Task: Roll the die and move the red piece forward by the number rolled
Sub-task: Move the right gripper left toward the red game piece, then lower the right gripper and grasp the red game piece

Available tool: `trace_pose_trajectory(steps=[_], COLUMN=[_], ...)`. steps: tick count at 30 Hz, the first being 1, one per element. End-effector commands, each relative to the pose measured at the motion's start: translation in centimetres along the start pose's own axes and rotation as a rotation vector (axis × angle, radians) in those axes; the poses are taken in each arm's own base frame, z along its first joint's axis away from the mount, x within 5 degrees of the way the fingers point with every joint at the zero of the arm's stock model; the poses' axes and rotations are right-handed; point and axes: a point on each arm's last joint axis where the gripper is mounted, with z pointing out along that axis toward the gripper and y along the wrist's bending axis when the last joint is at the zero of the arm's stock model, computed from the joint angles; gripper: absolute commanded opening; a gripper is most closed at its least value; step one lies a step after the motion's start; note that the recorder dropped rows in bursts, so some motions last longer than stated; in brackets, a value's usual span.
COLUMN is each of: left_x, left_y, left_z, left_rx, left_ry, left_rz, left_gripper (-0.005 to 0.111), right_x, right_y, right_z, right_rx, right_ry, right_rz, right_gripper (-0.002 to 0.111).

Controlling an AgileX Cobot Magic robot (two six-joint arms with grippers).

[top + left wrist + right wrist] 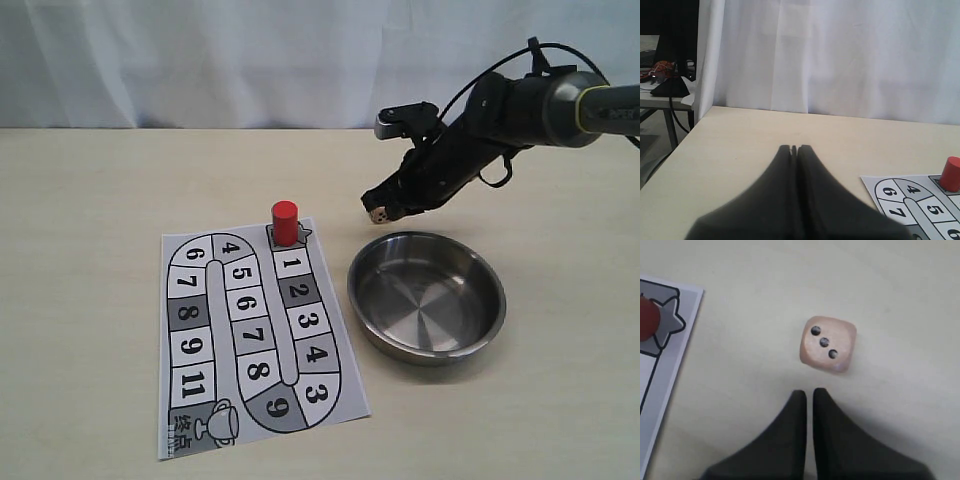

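The die [827, 344], a pale tan cube with three dark pips showing on a diagonal, lies on the table just past the tips of my right gripper [809, 392], which is shut with only a thin slit between the fingers and holds nothing. In the exterior view the die [378, 214] sits right under that gripper [386, 204], just beyond the left part of the bowl's far rim. The red piece [285, 222] stands upright on the star square above square 1 of the printed board [255, 330]. My left gripper [795, 149] is shut and empty, over bare table left of the board.
A steel bowl [430, 300] sits on the table right of the board, with nothing in it. A white curtain hangs behind the table. In the left wrist view the table's edge and a cluttered side desk [665, 85] show beyond it.
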Motion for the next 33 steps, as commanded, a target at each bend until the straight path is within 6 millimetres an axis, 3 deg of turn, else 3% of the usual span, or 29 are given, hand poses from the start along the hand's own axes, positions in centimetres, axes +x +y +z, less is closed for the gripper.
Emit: trace_pose_trajectory(steps=[1,5,8,14,21,23,25,28,33], left_x=[-0.2,-0.2,-0.2,-0.2,-0.2,-0.2,-0.2,-0.2,-0.2], left_y=[-0.1,-0.1,-0.1,-0.1,-0.1,-0.1,-0.1,-0.1,-0.1], left_z=[0.0,0.0,0.0,0.0,0.0,0.0,0.0,0.0,0.0], left_rx=[0.008,0.008,0.008,0.008,0.008,0.008,0.008,0.008,0.008], left_ry=[-0.010,-0.012,-0.012,-0.012,-0.012,-0.012,-0.012,-0.012,-0.009], left_rz=[-0.008,-0.008,-0.008,-0.008,-0.008,-0.008,-0.008,-0.008,-0.008], left_gripper=[0.000,0.000,0.000,0.000,0.000,0.000,0.000,0.000,0.000], right_x=[-0.8,-1.1,-1.5,-2.4,-3.5,-3.8,-3.9,-3.9,-3.7], right_y=[0.4,1.1,2.7,6.5,10.5,11.6,12.4,13.3,13.0], right_z=[-2.5,-4.5,-5.5,-5.4,-5.1,-4.9,-4.4,-2.7,0.2], right_rx=[-0.004,-0.025,-0.046,-0.063,-0.115,-0.122,-0.117,-0.101,-0.056], right_ry=[-0.023,-0.014,-0.021,-0.075,-0.202,-0.234,-0.263,-0.299,-0.347], right_rz=[-0.018,-0.023,-0.051,-0.129,-0.123,-0.129,-0.140,-0.147,-0.138], right_gripper=[0.004,0.004,0.004,0.008,0.055,0.067,0.073,0.073,0.073])
